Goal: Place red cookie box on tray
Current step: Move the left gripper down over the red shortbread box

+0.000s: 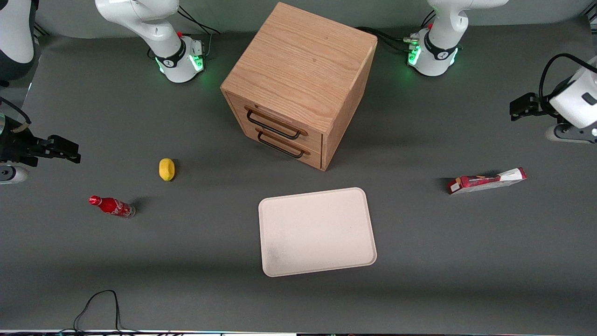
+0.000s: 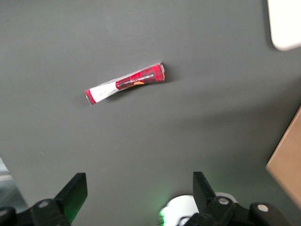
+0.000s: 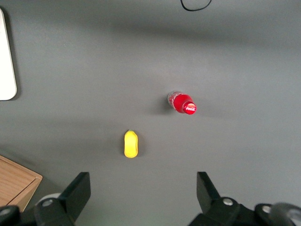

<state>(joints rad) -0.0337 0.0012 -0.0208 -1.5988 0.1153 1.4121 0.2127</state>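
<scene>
The red cookie box point(image 1: 487, 180) lies flat on the grey table toward the working arm's end, a long slim dark-red box with a white end panel. The wrist view shows the same box point(image 2: 126, 83) lying well apart from the fingers. The cream-white tray point(image 1: 317, 231) sits bare near the table's middle, nearer the front camera than the wooden cabinet; one of its corners point(image 2: 284, 23) shows in the wrist view. My left gripper point(image 1: 515, 108) hovers above the table, farther from the front camera than the box. The gripper point(image 2: 138, 181) is open and holds nothing.
A wooden two-drawer cabinet point(image 1: 298, 79) stands mid-table, its edge point(image 2: 288, 162) near the gripper's view. A yellow lemon point(image 1: 166, 169) and a small red soda bottle point(image 1: 112, 206) lie toward the parked arm's end. A black cable point(image 1: 100, 298) loops at the table's front edge.
</scene>
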